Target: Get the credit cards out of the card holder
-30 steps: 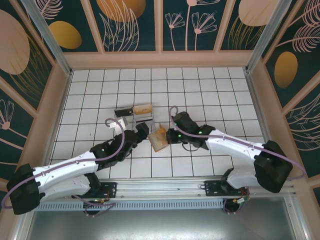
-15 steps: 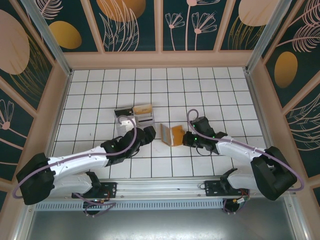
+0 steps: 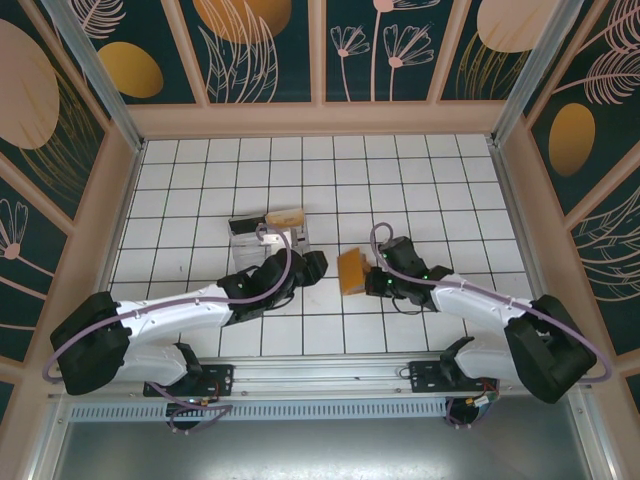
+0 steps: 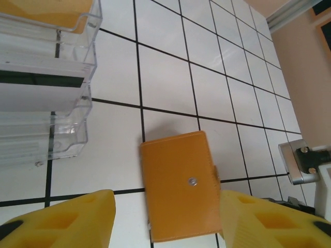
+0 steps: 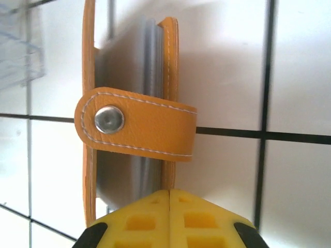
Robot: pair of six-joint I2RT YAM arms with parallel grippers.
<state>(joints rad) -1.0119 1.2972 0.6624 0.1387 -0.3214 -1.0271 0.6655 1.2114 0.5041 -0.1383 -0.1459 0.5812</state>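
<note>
Right claw (image 5: 169, 200) status: clamped. I see both yellow fingers pressed together on the near edge of the card holder (image 5: 129, 103), which stands on edge directly ahead of this claw. I cannot tell whether its far edge rests on the white tiled table (image 3: 430, 180).

Left claw (image 4: 166, 206) status: jaws apart, gripping nothing. One yellow finger sits at each side of its wrist view. The card holder's closed orange-brown face lies straight ahead of this claw, in line with the gap between the fingers. The left finger is clear of it. The right finger is just beside its edge, and I cannot confirm contact.

From above, I see the two claws facing each other across the card holder: the right claw touches it and the left claw is near its opposite side.

A clear plastic tray (image 4: 46, 93) stands ahead and to the left of the left claw, apart from the card holder. An orange-brown item (image 4: 46, 10) sits in its farthest compartment; I cannot identify it.

Clear plastic sleeves (image 5: 148, 62) show as thin grey edges packed between the card holder's two covers, ahead of the right claw.

A stitched strap (image 5: 155, 129) wraps across the covers' edges. A metal press stud (image 5: 108, 120) sits at its left end.
</note>
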